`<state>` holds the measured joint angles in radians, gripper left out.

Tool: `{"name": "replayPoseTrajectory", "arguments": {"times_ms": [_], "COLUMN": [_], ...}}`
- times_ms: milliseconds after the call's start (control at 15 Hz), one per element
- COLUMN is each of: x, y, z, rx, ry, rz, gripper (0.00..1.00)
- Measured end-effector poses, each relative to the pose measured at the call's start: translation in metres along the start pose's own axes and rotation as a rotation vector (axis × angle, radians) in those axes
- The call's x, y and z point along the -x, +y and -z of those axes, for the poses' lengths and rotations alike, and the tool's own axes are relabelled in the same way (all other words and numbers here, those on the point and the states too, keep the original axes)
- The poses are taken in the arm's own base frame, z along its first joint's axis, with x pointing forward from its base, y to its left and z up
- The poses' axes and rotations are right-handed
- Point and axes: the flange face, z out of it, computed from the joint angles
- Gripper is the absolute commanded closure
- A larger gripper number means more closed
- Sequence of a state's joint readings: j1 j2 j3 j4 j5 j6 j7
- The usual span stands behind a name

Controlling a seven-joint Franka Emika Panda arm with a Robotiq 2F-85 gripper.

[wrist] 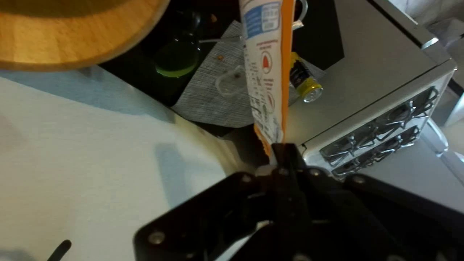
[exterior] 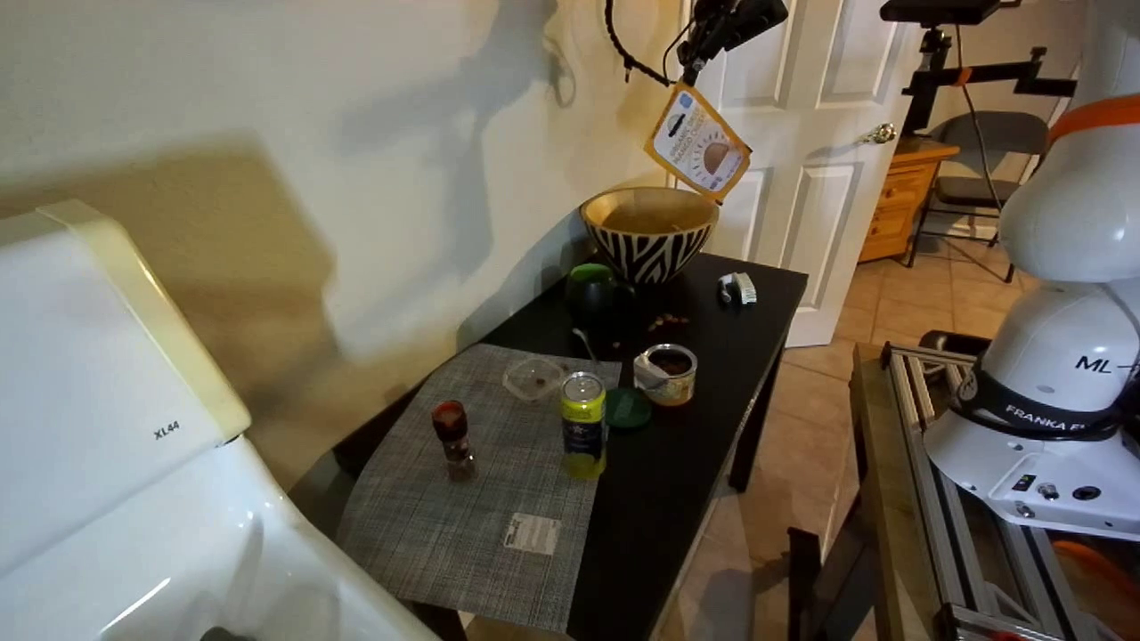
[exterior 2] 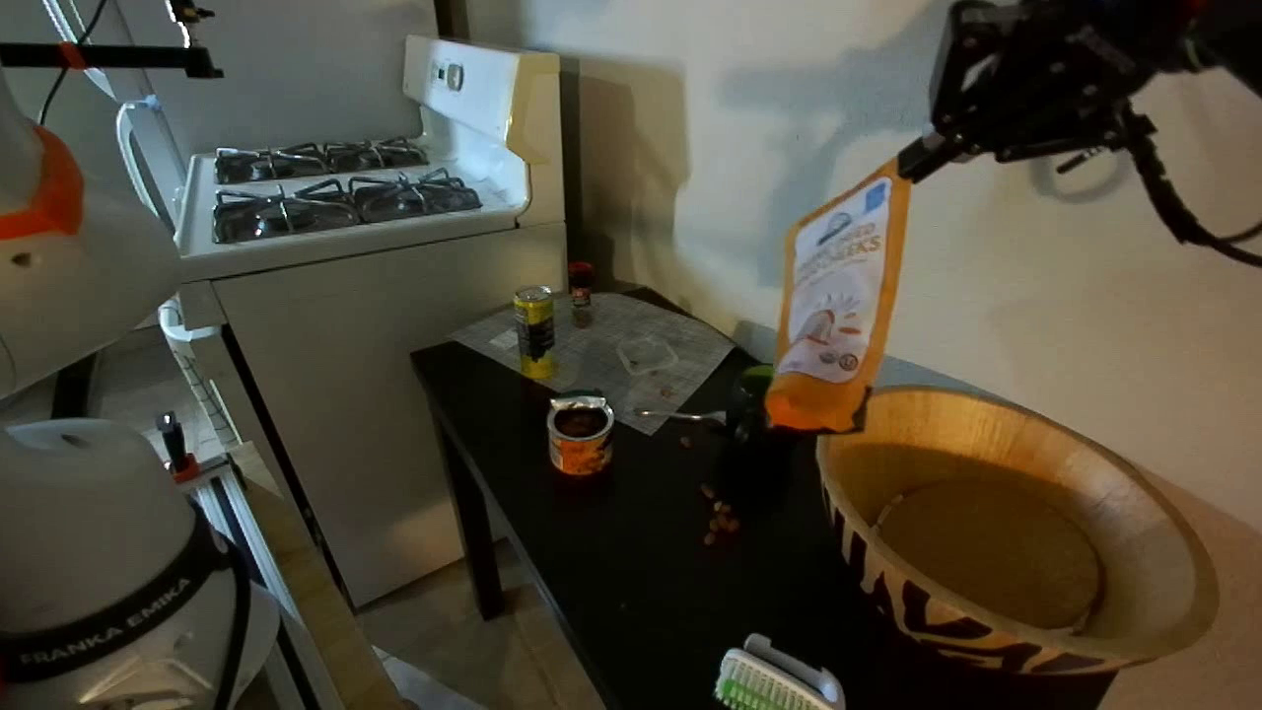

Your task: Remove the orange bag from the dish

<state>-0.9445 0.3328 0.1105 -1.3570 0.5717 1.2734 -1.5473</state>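
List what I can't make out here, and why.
Orange bag: fine print blurred and too small, in the wrist view.
The bag's pinched part: covered by the gripper, in an exterior view.
Dish: cut off by left and top edges, wrist view.
Brush: cut off by bottom edge, in an exterior view.
Dark mug: partly hidden behind the bag, in an exterior view.

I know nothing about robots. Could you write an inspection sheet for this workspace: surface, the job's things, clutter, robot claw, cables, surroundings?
Surface: black table, grey woven placemat over one end.
Zebra-striped bowl: upright on the table.
Orange bag: hanging tilted, out of the bowl; rim contact unclear.
Clutter: yellow drink can, red-capped spice jar, opened tin, scrub brush, dark mug, small brown pieces.
Gripper: shut on the bag's top corner.
Cables: black cable curving beside the gripper; snags: nothing seen.
Surroundings: white gas stove, white door, folding chair.
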Motion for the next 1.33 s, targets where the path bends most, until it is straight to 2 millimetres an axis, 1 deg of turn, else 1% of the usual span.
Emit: {"name": "replayPoseTrajectory", "arguments": {"times_ms": [133, 267, 400, 467, 600, 800, 933, 1000, 1067, 1200, 1333], "x": [-0.018, -0.035, -0.046, -0.049, -0.046, -0.041, -0.043, -0.044, -0.046, -0.049, -0.053], "y": [-0.02, -0.038, -0.052, -0.055, -0.058, -0.055, -0.046, -0.038, -0.03, -0.016, -0.008], "z": [-0.02, -0.044, -0.065, -0.07, -0.07, -0.067, -0.074, -0.085, -0.099, -0.137, -0.176], "rx": [-0.039, -0.08, -0.109, -0.112, -0.11, -0.095, -0.051, -0.018, 0.01, 0.062, 0.112], "ry": [-0.004, -0.018, -0.04, -0.044, -0.044, -0.034, 0.007, 0.044, 0.083, 0.153, 0.217], "rz": [0.047, 0.067, 0.076, 0.078, 0.072, 0.057, 0.024, -0.003, -0.034, -0.091, -0.137], "gripper": [1.0, 0.99, 0.99, 0.99, 1.0, 1.0, 1.0, 1.0, 1.0, 1.0, 1.0]}}
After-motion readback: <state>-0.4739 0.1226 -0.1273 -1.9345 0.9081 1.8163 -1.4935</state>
